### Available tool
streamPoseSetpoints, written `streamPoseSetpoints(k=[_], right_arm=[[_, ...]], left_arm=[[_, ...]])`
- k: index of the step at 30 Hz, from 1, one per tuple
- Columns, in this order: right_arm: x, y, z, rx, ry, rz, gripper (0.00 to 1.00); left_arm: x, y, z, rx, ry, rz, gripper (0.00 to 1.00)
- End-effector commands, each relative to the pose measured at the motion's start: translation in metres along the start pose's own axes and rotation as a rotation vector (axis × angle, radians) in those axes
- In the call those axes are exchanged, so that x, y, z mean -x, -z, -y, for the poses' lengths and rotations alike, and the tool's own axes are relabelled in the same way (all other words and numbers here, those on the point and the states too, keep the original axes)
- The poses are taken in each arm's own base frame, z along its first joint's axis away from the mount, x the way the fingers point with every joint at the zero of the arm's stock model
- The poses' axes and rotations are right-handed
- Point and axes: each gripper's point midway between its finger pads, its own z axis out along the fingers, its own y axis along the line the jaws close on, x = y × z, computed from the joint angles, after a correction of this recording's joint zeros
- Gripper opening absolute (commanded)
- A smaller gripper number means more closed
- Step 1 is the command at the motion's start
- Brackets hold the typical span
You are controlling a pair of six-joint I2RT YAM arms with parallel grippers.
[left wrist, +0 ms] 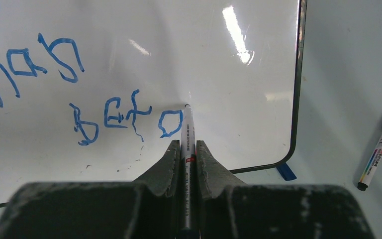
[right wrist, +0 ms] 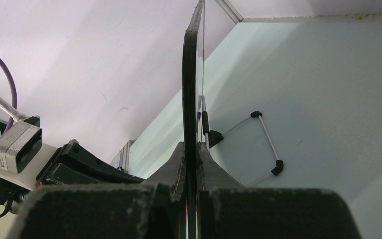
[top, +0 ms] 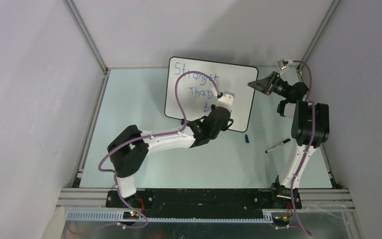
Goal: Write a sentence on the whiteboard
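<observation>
The sentence (top: 196, 79), in thin, uneven blue marker handwriting, occupies three staggered lines on the large glossy white rectangular whiteboard (top: 239, 89) with a thin black rim and rounded corners. The top line reads "Stranger", and the lowest line (left wrist: 129, 122) reads "befo". The whiteboard stands propped at the far middle of the pale green table (top: 179, 164), with its written face toward the arms. The left gripper (left wrist: 188, 145) is closed on a white-barrelled marker (left wrist: 187, 132), which sits lengthwise between both fingers. The tip of this marker touches the board just right of the last letter "o". The right gripper (right wrist: 191, 152) is clamped on the right edge of the whiteboard, which the right wrist view shows edge-on and running up between the fingers. Behind the board, a thin wire stand with black tips (right wrist: 266, 137) rests on the table. A small blue piece (left wrist: 287, 172) lies just beside the board's lower right corner. A loose marker with a black cap (left wrist: 379, 149) lies on the table further right, apart from the board.
</observation>
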Motion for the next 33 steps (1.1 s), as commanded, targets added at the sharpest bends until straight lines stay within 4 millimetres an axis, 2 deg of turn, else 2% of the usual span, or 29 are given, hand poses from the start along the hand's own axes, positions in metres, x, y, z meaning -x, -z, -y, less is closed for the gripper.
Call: streamPoseSetpoints(k=[1,33], right_arm=[[0.021,-0.004,-0.036,0.041,0.067,0.017,0.0],[0.021,-0.004,-0.035,0.04,0.067,0.018,0.0]], left_arm=[[0.017,-0.002,0.003,0.0,0.03,0.032,0.0],[-0.013,0.015,-0.003,-0.014,-0.015,-0.049,0.0]])
